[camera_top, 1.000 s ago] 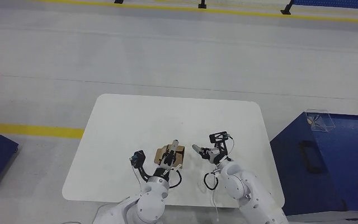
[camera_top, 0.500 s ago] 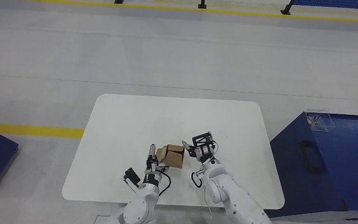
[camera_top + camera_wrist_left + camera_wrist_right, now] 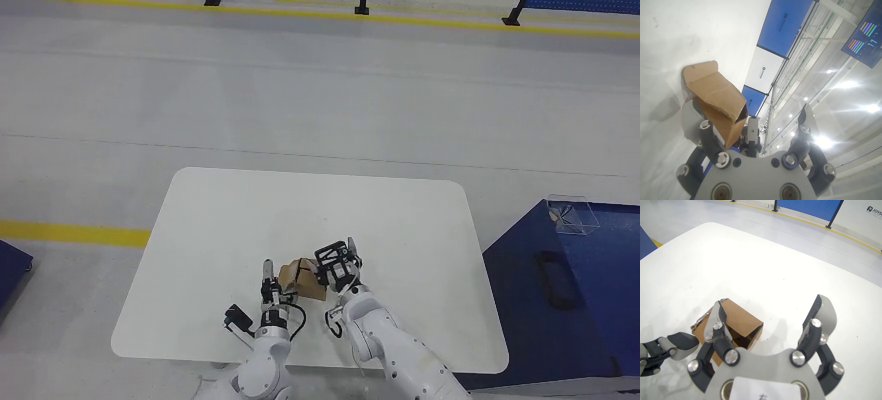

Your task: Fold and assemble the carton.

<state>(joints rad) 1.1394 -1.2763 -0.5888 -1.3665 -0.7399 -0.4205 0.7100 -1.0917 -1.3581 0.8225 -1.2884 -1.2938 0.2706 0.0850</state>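
Right claw (image 3: pixel 337 262) moved beside carton (image 3: pixel 303 279) on table (image 3: pixel 400 210).

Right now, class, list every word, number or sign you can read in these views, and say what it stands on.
Carton: no print shows.
Blue and white wall panels: a logo and brand word, left unquoted.
Hanging screen: coloured bars, figures too small to read.
White label on the right gripper base: one mark, cut off.

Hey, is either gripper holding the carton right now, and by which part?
Nothing is held. The left gripper and right gripper are both open, each with one finger at the carton.
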